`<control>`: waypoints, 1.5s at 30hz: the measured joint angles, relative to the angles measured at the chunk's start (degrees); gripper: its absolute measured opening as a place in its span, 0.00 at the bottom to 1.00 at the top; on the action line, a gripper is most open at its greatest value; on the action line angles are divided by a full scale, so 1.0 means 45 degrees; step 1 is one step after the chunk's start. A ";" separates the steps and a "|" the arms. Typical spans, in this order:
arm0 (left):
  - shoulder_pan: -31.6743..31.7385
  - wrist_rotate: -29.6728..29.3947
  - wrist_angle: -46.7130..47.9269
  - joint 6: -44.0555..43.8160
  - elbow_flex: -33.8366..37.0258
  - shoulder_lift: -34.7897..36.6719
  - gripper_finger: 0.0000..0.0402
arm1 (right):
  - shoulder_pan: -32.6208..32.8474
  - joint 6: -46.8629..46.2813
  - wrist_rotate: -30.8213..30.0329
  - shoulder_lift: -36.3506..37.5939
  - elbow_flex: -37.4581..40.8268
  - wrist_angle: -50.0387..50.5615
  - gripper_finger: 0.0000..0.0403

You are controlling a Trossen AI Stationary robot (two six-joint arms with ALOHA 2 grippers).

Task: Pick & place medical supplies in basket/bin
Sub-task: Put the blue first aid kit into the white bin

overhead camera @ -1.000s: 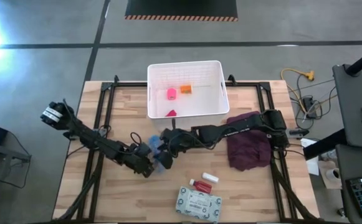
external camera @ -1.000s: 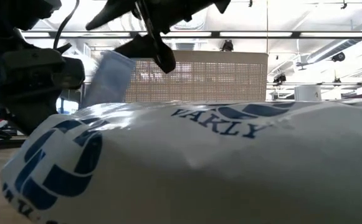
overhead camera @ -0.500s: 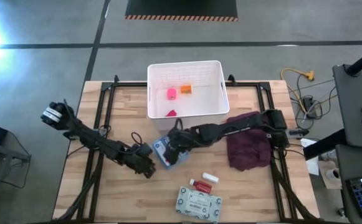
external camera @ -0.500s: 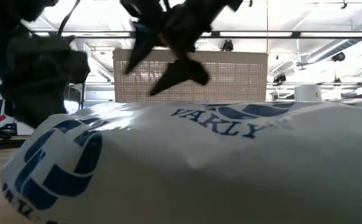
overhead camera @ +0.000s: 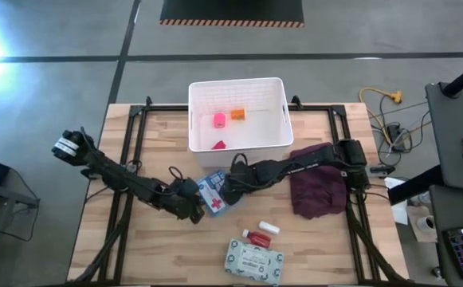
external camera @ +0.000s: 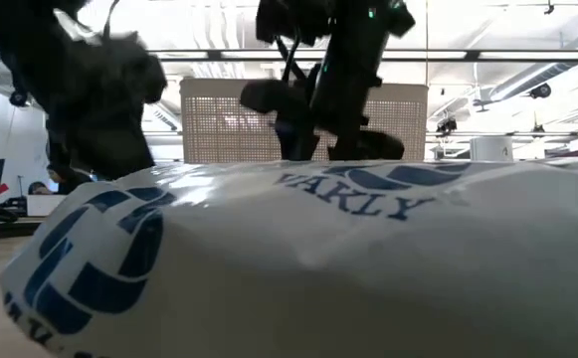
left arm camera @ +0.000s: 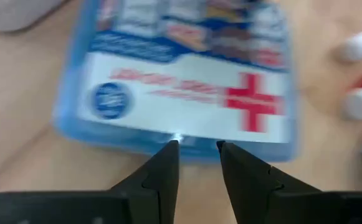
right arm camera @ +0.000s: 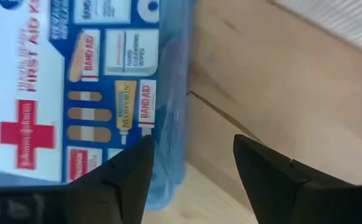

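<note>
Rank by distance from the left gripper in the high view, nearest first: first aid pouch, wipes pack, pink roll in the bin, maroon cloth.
From the left gripper, high view:
1. Blue-white first aid pouch: right beside it, between the two grippers.
2. Pale green wipes pack: at the table's near edge.
3. Pink roll: inside the white bin, at the far side.
4. Maroon cloth: toward the right side, under the right arm.

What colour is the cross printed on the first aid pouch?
Red, on a white panel of the blue first aid pouch; clearest in the left wrist view.
</note>
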State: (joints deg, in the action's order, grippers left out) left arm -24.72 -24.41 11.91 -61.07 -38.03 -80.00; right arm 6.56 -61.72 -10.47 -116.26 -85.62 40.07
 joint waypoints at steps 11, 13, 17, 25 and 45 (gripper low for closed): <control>0.0529 0.1797 -0.0077 -0.0009 0.0445 -0.0656 0.25 | -0.0354 0.0917 0.1361 -0.0016 0.0363 -0.0923 0.48; 0.0527 0.2081 -0.0040 -0.0014 0.0460 -0.0936 0.25 | -0.0368 0.1255 0.2210 0.0013 0.0377 -0.1174 0.48; 0.0503 0.2091 -0.0027 -0.0105 0.0413 -0.1264 0.25 | -0.0373 0.1794 0.3955 0.0090 0.0392 -0.2602 0.48; 0.0503 0.2275 0.0024 -0.0110 0.0368 -0.1155 0.25 | -0.0388 0.1671 0.4537 0.0120 0.0372 -0.5546 0.48; 0.0627 0.1150 0.0615 -0.0053 0.0614 0.0628 0.25 | -0.0592 0.0743 0.1383 0.0311 0.2079 -0.1977 0.47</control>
State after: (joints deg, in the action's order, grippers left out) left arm -21.90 -19.24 14.68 -61.31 -35.27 -77.17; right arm 3.90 -58.38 -4.24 -114.86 -76.26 31.17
